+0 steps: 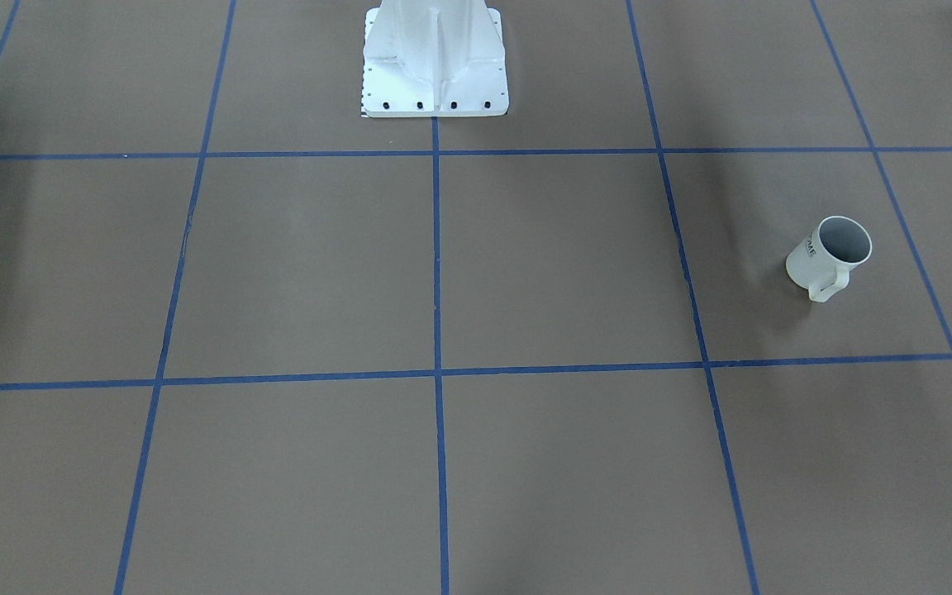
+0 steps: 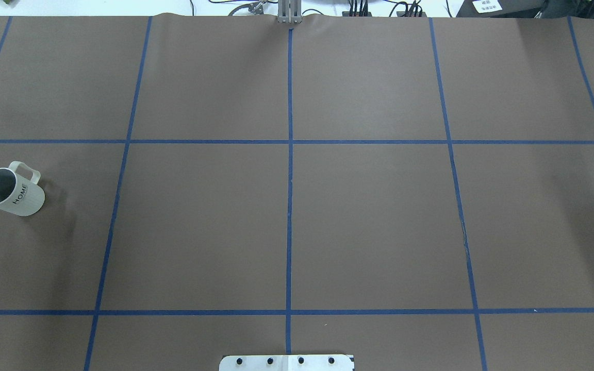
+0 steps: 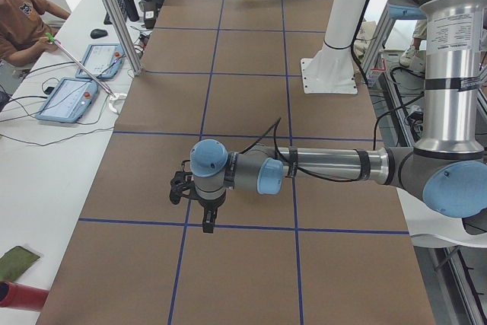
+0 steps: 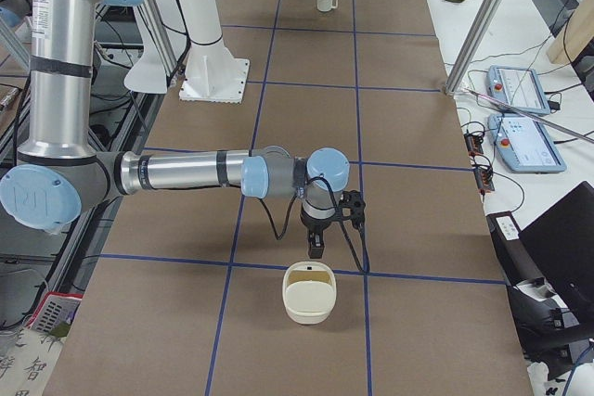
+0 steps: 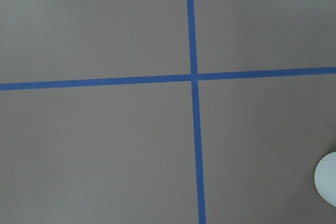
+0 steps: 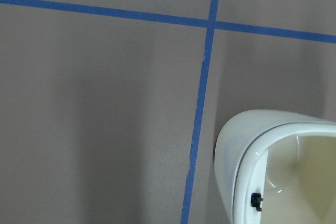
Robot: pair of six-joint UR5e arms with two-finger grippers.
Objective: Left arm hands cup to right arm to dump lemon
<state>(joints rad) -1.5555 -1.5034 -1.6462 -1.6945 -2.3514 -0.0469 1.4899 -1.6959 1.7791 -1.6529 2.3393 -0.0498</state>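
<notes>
While the white ceramic mug with a squared handle (image 2: pixel 11 191) is standing upright close to the left edge of the brown paper-covered table (image 2: pixel 369 221), well apart from the white bolted base plate (image 2: pixel 286 362) at the near edge, several taped squares of brown surface are lying open between it and the table's right half. The mug is showing dark lettering reading HOME on its side and a grey inside, with its handle pointing toward the far side; what is lying within cannot be told.

In the side views the bulky grey left arm with light-blue joint caps (image 3: pixel 327 165) is reaching out low over the table. Its left gripper (image 3: pixel 207 224) is pointing down above a tape line, and whether its fingers are open or closed cannot be told. The grey right arm (image 4: pixel 186 173) is stretching out likewise, its right gripper (image 4: pixel 316 249) hanging near a cream oval container (image 4: pixel 309 294) toward the right end; those fingers' state cannot be told either.

Blue tape is dividing the table into a grid. A white side table with tablets (image 3: pixel 80 81) is running along the far edge, where a person in a brown top (image 3: pixel 19 20) is showing.
</notes>
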